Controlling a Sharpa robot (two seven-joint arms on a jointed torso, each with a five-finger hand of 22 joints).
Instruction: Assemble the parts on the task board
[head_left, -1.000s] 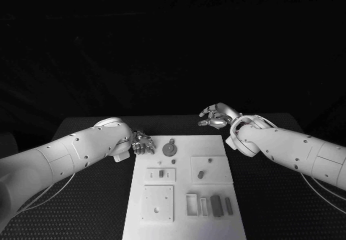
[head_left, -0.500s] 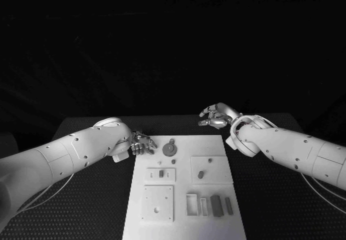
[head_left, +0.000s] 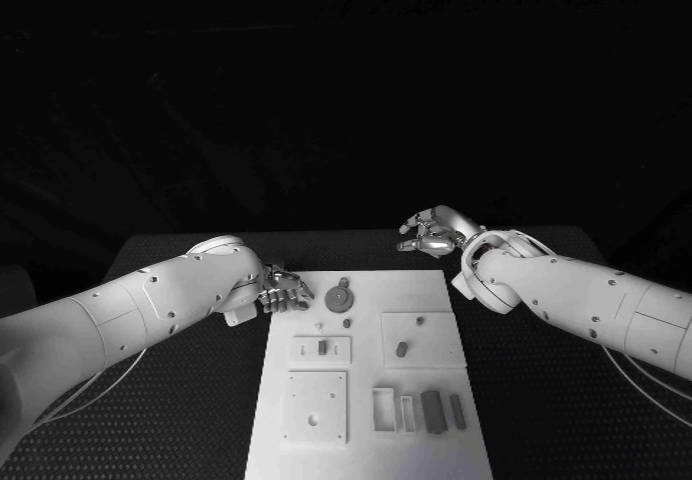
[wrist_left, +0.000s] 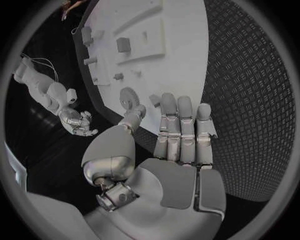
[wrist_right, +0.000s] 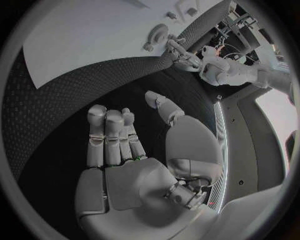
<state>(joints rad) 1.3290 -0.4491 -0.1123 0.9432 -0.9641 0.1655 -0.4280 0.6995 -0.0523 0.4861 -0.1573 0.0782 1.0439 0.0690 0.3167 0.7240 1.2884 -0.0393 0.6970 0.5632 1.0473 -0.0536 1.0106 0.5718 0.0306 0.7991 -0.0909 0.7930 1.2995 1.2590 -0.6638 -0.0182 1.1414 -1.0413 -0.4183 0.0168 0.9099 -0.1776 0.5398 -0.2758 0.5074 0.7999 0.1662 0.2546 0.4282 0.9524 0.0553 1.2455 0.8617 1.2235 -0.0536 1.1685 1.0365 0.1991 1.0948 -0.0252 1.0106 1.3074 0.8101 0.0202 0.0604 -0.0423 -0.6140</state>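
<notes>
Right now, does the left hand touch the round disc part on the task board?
Apart. In the head view, the left hand is open, and bare task board shows between its thumb tip and the round disc part.

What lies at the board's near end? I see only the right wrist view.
Observer: Dark bars lie side by side near its near right corner.
Operator: Does the left hand hold anything?
Observer: No, it is empty, its fingers straight over the board's edge.
Operator: And the other hand, seen from the head?
Observer: The right hand hangs past the board's far right corner, over the table, empty.
</notes>
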